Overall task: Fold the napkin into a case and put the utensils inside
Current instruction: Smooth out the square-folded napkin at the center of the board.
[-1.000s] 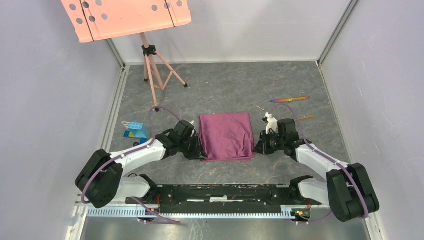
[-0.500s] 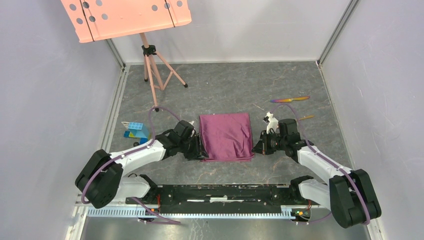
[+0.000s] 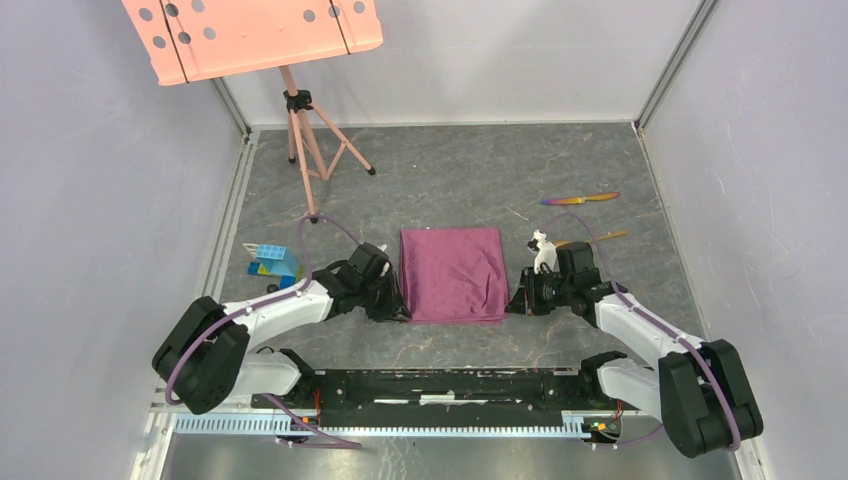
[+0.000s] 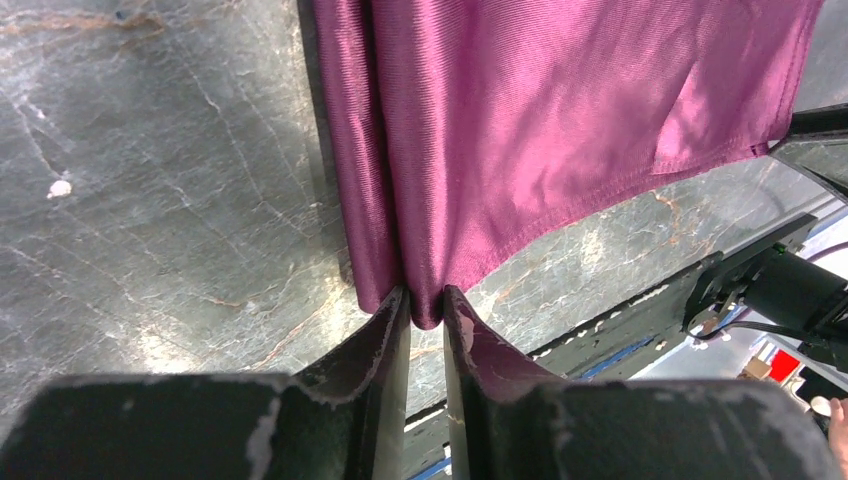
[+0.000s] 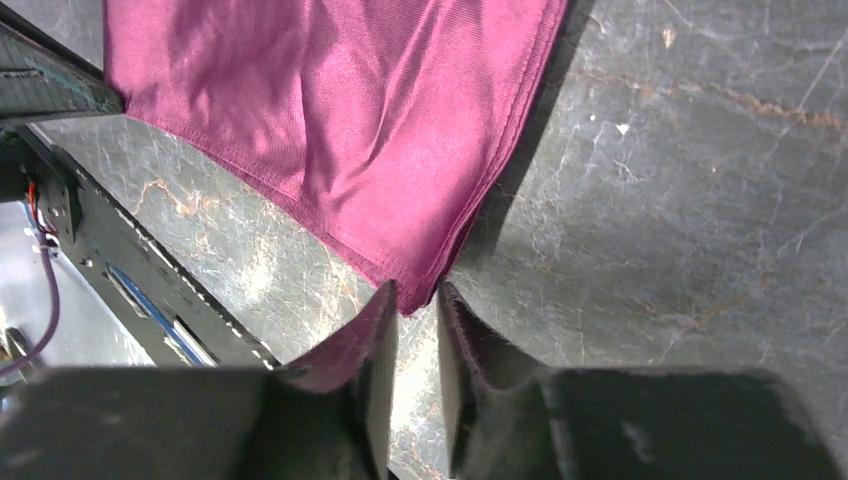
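Note:
The plum-purple napkin (image 3: 452,275) lies folded into an oblong in the middle of the table, between my two arms. My left gripper (image 3: 400,308) is at its near left corner. In the left wrist view that gripper (image 4: 427,300) is shut on a rounded fold of the napkin (image 4: 560,120). My right gripper (image 3: 512,302) is at the near right corner. Its jaws (image 5: 417,295) stand a narrow gap apart, with the napkin's (image 5: 330,110) corner tip just at their mouth. The iridescent knife (image 3: 580,198) and gold spoon (image 3: 603,237) lie at the far right, the spoon partly behind my right arm.
A small blue-and-yellow block (image 3: 272,262) sits left of my left arm. A pink perforated stand (image 3: 255,35) on a tripod (image 3: 312,150) stands at the back left. Grey walls close in the table on three sides. The black base rail (image 3: 450,385) runs along the near edge.
The right jaws closed and then parted again at the near right corner. The left jaws narrowed onto the fold. The napkin's near edge now lies straighter.

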Robot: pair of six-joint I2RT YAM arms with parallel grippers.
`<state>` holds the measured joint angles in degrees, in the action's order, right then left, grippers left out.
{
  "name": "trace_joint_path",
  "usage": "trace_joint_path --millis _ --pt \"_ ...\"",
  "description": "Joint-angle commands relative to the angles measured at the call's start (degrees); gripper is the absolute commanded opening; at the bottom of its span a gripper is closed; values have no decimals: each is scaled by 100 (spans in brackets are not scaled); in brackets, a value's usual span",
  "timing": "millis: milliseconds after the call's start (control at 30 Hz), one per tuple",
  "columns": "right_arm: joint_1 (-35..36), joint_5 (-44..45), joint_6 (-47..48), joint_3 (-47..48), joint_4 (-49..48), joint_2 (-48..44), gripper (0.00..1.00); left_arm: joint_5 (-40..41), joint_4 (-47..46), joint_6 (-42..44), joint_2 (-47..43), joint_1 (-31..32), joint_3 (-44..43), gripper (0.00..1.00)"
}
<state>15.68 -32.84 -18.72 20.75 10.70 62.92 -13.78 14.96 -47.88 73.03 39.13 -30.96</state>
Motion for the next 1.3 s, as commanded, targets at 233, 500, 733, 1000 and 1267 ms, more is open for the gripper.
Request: trace_joint_path --millis 233,500,733,1000,1267 --pt "-13 -94 -284 -242 -234 -210 44 104 21 109 -123 25 74 23" --pt "-15 -246 -483 -463 -637 -112 43 92 4 103 -165 31 107 19" --pt "-17 -208 -519 -423 -772 10 26 110 46 86 -255 19 97 15" --pt "-14 -399 -603 -311 -796 -150 4 196 278 163 -364 15 -31 14" --pt "-5 -537 -607 -299 -811 -204 0 391 579 241 -568 -18 -26 13"
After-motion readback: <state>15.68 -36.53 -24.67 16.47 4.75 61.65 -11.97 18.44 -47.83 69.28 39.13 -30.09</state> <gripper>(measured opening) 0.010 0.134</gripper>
